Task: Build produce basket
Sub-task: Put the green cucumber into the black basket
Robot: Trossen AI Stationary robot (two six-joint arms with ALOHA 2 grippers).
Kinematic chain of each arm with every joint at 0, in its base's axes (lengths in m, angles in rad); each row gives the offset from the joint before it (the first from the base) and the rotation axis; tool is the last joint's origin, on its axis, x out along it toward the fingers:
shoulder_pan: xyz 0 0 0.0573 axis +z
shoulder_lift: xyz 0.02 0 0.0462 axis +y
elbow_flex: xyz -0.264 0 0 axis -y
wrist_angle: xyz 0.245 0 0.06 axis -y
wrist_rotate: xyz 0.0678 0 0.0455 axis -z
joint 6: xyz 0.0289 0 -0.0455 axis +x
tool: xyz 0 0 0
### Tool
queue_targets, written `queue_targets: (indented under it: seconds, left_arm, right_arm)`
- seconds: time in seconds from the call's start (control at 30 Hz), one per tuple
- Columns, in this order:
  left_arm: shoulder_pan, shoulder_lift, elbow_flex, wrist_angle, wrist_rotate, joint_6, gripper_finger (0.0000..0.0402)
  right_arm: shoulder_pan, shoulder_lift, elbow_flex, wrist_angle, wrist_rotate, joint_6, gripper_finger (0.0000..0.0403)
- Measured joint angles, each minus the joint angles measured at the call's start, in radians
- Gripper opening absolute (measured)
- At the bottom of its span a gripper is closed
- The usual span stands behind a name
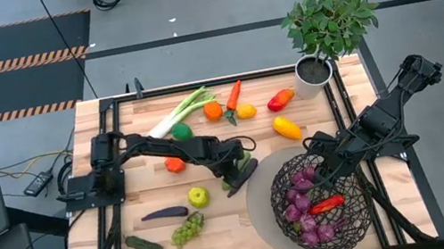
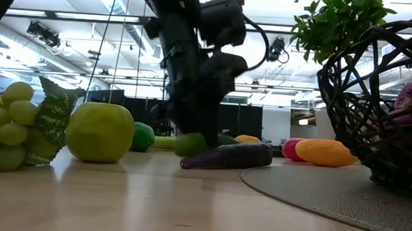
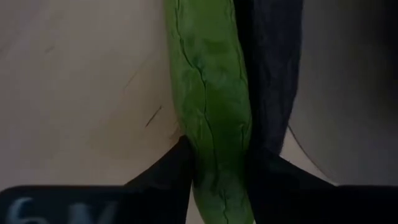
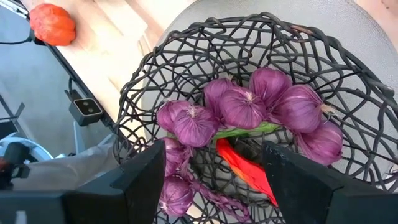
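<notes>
- Left gripper (image 3: 217, 168): fingers pinching a green cucumber (image 3: 208, 99) on the table just beside the grey mat (image 1: 262, 199).
- Right gripper (image 4: 211, 171): spread, empty, over the basket (image 1: 321, 203) of purple onions (image 4: 239, 109).
- Risk: narrow hold on a slick, rounded cucumber; it may twist or drop short of the basket.
- Writing: white characters on the left gripper, partly cut off.

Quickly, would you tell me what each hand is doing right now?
Left hand: closed on a green cucumber at the table.
Right hand: open, empty, over the basket.
</notes>
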Motion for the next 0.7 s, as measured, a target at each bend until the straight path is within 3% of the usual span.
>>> queue_targets:
  seconds: [0.2, 0.43, 0.57, 0.7]
  left_arm:
    - [-0.001, -0.095, 0.046, -0.015, 0.004, 0.027, 0.0121]
    - [-0.059, -0.173, 0.137, 0.136, 0.026, 0.064, 0.0127]
    - [-0.109, -0.177, 0.16, 0.279, 0.03, 0.066, 0.0128]
    - [-0.138, -0.162, 0.16, 0.38, 0.016, 0.048, 0.0129]
  right_arm:
    - [0.0, -0.014, 0.0, -0.076, -0.076, 0.008, 0.0268]
    - [0.001, -0.107, 0.0, -0.168, -0.128, 0.08, 0.0268]
    - [0.001, -0.165, 0.0, -0.166, -0.055, 0.122, 0.0268]
    - [0.001, -0.191, 0.0, -0.026, 0.106, 0.07, 0.0268]
